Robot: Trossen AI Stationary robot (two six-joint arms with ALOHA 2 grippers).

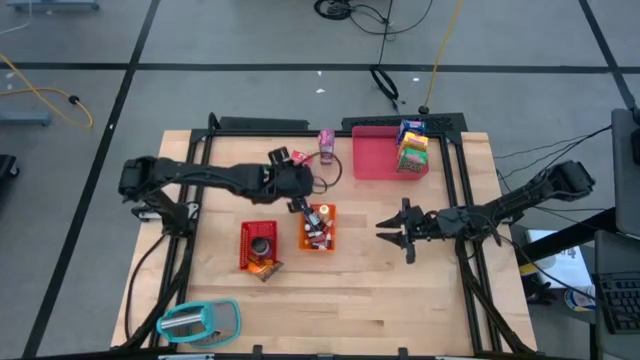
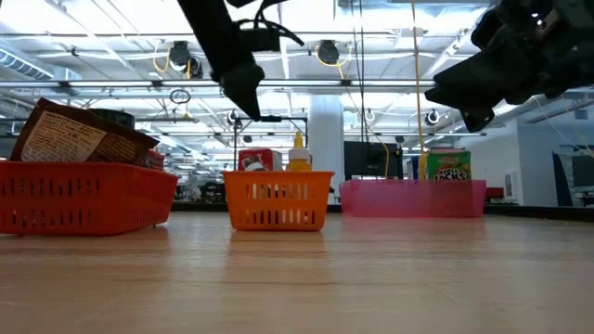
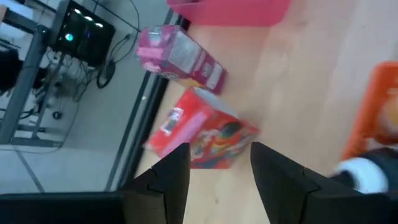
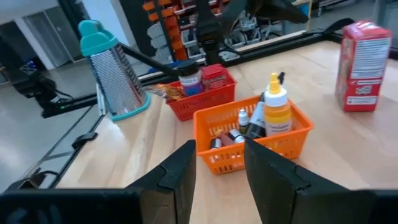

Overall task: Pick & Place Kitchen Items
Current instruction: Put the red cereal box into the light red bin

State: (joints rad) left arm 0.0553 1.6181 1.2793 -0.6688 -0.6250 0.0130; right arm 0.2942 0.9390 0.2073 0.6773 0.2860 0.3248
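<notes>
Red and shiny, the red carton lies on its side on the wooden table, at about 11 o'clock from the middle of the table, near the far edge. It is right in front of the left gripper, whose two dark fingers are spread with a gap and hold nothing; the carton sits just past that gap, so my guess is that this box is the one to be picked next. A pink carton lies close beside it, a little farther along at 12 o'clock, standing upright, so the grip must miss it. Just by the left gripper, at about 5 o'clock from it, is the orange bin, already full of tiny bottles, one with a yellow body. At 9 o'clock from that bin sits the red bin with a dark can in it. The pink tray at 1 o'clock has bright cartons standing at its right side, kept together as a group. The right gripper hovers above the table at 3 o'clock, fingers apart and empty, pointing at the orange bin. A teal-topped grater rests alone at 7 o'clock.
</notes>
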